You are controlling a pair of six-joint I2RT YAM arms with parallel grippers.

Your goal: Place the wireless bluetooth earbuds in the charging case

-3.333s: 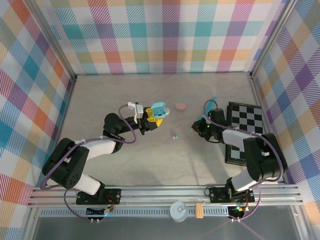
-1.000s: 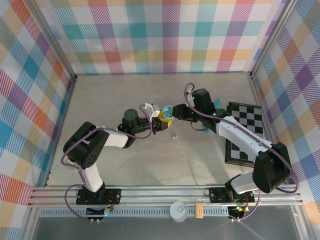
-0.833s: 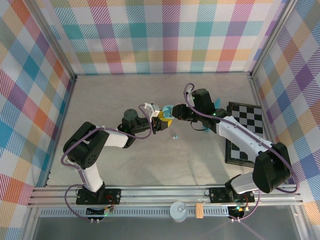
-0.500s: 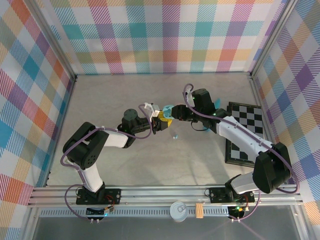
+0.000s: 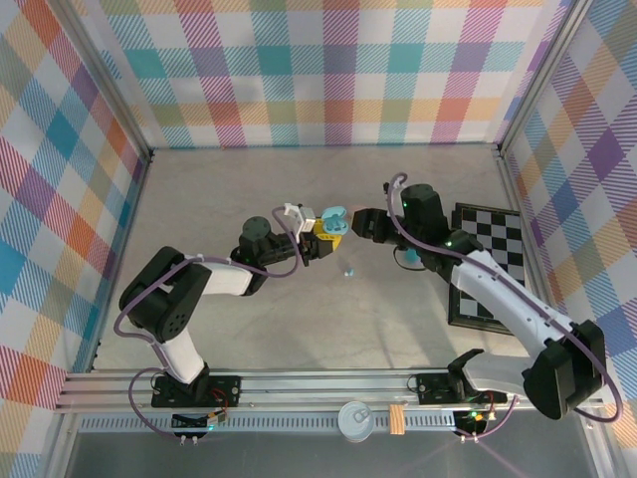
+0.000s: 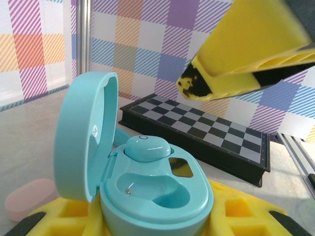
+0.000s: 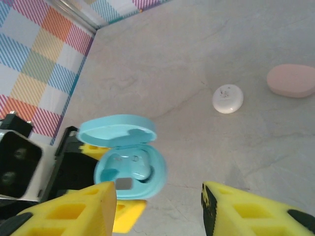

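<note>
**One bud seated, one loose; right gripper empty beside the case**

The charging case (image 6: 147,191) is open with its lid upright. A seated earbud (image 6: 146,147) fills the far cavity, and the near cavity is empty. The left gripper (image 5: 323,229) is clamped on the case body, yellow pads on either side, and appears to hold it clear of the table (image 5: 249,329).

A loose earbud (image 5: 347,270) lies on the table near the case, a little toward the arm bases and touching nothing. The right gripper (image 7: 160,191) hovers just beside the case. Its fingers stand apart with nothing between them, so the loose bud is near it but ungripped.

Judged progress: half done, with the second bud still to be picked and placed.

Risks from here:
- The bud is tiny and smooth. Broad foam pads may pinch it off-centre and flick it away.
- If it is grasped in the wrong orientation, it will not drop into the shaped cavity.
- An approach from the lid side could knock the lid shut or twist the case in the left grip.
- A jolt could unseat the first bud.

A pink case (image 7: 290,81) and a white case (image 7: 227,98) lie close to the work. A chessboard (image 5: 488,259) sits to the right.
</note>
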